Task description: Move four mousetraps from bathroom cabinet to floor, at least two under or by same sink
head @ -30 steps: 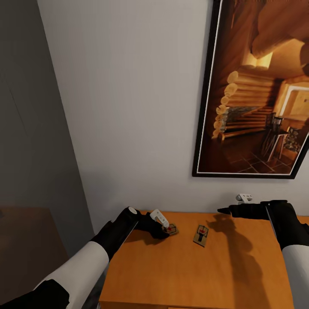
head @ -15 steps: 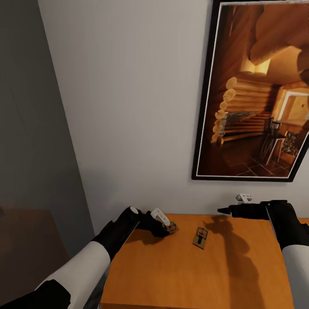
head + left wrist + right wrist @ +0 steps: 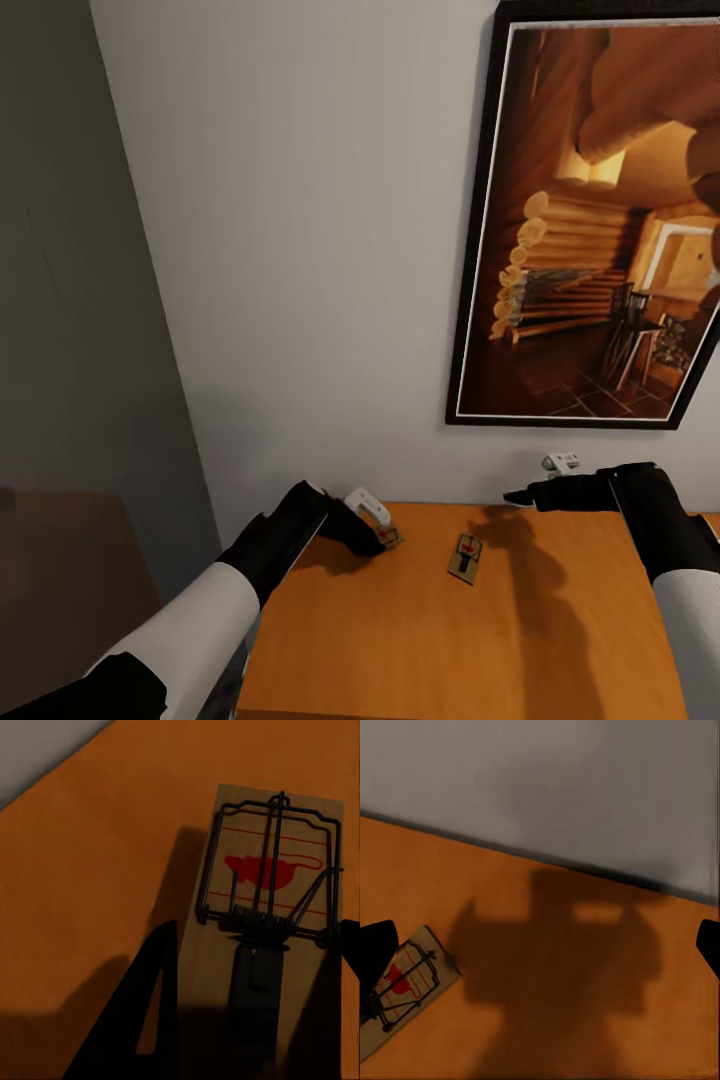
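Observation:
Of two mousetraps, one lies on the orange-brown cabinet (image 3: 450, 640) top and one is held just above it. My left gripper (image 3: 372, 520) is low over the back left of the top. Its fingers press on both long edges of one mousetrap (image 3: 389, 537), shut on it. In the left wrist view this mousetrap (image 3: 266, 937) fills the space between the dark fingers (image 3: 154, 1020) of the left gripper (image 3: 259, 934). The second mousetrap (image 3: 465, 558) lies free near the middle. My right gripper (image 3: 542, 480) hovers open above the back right, by the wall. In the right wrist view the right gripper (image 3: 540, 945) has that free mousetrap (image 3: 405, 982) beside one fingertip.
A large framed picture (image 3: 600, 220) of a log interior hangs on the white wall above the cabinet's right half. A dark grey panel (image 3: 70, 300) stands at the left, with a dim brown surface (image 3: 60, 560) below it. The cabinet's front half is bare wood.
The head camera has tilted a little, so the picture sits differently in the view. My left gripper and its mousetrap have shifted slightly left, away from the free mousetrap. The right gripper holds its place.

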Tool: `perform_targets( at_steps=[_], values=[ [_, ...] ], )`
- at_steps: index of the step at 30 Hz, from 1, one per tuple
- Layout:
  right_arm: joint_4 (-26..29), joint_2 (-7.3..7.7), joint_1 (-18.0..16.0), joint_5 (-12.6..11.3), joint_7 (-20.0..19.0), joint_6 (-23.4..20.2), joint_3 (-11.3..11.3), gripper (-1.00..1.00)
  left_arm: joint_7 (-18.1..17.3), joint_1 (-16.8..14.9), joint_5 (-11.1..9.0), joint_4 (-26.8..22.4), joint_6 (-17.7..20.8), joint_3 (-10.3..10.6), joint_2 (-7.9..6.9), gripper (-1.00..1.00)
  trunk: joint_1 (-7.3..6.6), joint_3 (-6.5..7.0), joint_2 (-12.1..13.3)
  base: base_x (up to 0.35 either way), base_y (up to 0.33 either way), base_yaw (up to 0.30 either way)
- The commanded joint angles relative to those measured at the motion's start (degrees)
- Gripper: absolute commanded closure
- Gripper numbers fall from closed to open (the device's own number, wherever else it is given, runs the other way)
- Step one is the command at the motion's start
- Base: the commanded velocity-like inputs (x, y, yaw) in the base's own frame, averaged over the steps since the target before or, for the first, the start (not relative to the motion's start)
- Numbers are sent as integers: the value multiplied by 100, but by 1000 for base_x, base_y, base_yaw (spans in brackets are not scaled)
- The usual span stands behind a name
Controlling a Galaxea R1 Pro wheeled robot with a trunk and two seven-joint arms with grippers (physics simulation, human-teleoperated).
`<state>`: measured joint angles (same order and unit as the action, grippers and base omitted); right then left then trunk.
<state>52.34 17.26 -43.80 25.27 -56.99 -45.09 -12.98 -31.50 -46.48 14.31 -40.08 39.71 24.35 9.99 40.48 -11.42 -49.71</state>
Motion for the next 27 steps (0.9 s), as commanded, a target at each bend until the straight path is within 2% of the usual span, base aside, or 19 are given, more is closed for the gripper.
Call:
perform_targets(
  at_steps=[1, 7, 11, 13, 15, 17, 18, 19, 22, 23, 24, 25, 27],
  values=[
    [7, -3, -6, 85, -56, -13, -10, -100, -32, -4, 38, -8, 63, -4, 1, 100, 1, -9, -7, 0, 0, 0],
    [12, -21, -6, 188, -46, 4, 18, -100, -8, -2, -438, -30, 423, -24, 1, 100, 1, -9, -7, 0, 0, 0],
    [13, -22, -6, 202, -37, 67, 231, -100, 95, 0, -541, -149, 477, -51, 1, 100, 1, -9, -7, 0, 0, 0],
    [13, -25, -6, 204, -35, 165, 381, -100, 312, 8, -568, -256, 553, -53, 1, 100, 1, -9, -7, 0, 0, 0],
    [7, -31, -6, 205, -33, 264, 492, -100, 674, 30, -614, -424, 749, -53, 1, 100, 1, -9, -7, 0, 0, 0],
    [-8, -39, -6, 201, -29, 327, 550, -100, 1096, 69, -766, -636, 1054, -53, 1, 100, 1, -9, -7, 0, 0, 0],
    [-16, -42, -6, 195, -27, 353, 573, -100, 1361, 104, -956, -786, 1262, -53, 1, 100, 1, -9, -7, 0, 0, 0],
    [-19, -43, -6, 195, -26, 364, 581, -100, 1483, 123, -1075, -864, 1356, -51, 1, 100, 1, -9, -7, 0, 0, 0],
    [-28, -46, -6, 203, -30, 394, 606, -100, 2189, 263, -1853, -1442, 1679, -39, 1, 100, 1, -9, -7, 0, 0, 0],
    [-29, -47, -6, 203, -30, 396, 610, -100, 2330, 289, -1958, -1550, 1704, -37, 1, 100, 1, -9, -7, 0, 0, 0],
    [-30, -47, -6, 204, -31, 399, 624, -100, 2647, 343, -2137, -1769, 1745, -31, 1, 100, 1, -9, -7, 0, 0, 0],
    [-30, -47, -6, 207, -31, 400, 630, -100, 2820, 374, -2212, -1881, 1760, -29, 1, 100, 1, -9, -7, 0, 0, 0],
    [-31, -49, -6, 221, -30, 408, 679, -100, 3510, 510, -2520, -2336, 1807, -2, 1, 100, 1, -9, -7, 0, 0, 0]
  ],
)
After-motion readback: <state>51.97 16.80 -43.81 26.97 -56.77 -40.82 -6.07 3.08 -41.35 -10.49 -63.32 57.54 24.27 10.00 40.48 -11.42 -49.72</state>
